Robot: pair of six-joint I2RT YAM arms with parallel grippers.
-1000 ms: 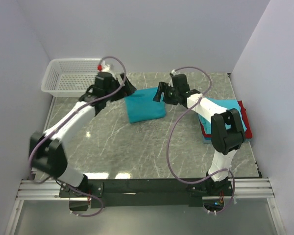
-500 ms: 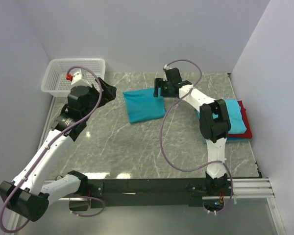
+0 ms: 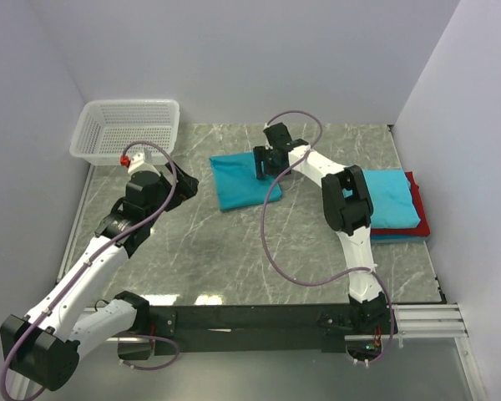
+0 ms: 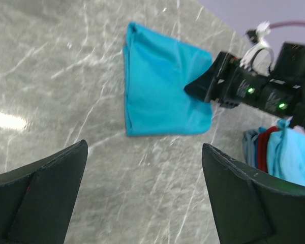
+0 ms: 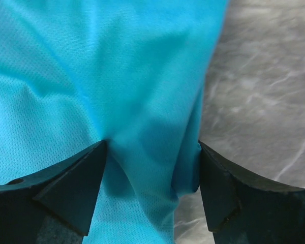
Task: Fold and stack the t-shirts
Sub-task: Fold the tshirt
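A teal t-shirt (image 3: 242, 182), folded into a flat rectangle, lies at the middle back of the table. My right gripper (image 3: 265, 164) is down on its right edge. In the right wrist view the fingers (image 5: 76, 188) stand wide with a raised ridge of the teal cloth (image 5: 91, 76) between them; the gripper (image 5: 152, 147) is open around it. A stack of folded t-shirts (image 3: 386, 203), light blue on top of red and blue, sits at the right. My left gripper (image 3: 182, 184) hangs open and empty over bare table, left of the teal t-shirt (image 4: 160, 96).
A white mesh basket (image 3: 127, 127) stands at the back left corner. Grey marble table (image 3: 234, 251) stretches between the arms. White walls close in the back and both sides. The right arm's cable loops over the table's middle.
My left arm has pulled back from the teal t-shirt toward the near left. The right gripper moved left onto the shirt's right edge and its jaws narrowed a little.
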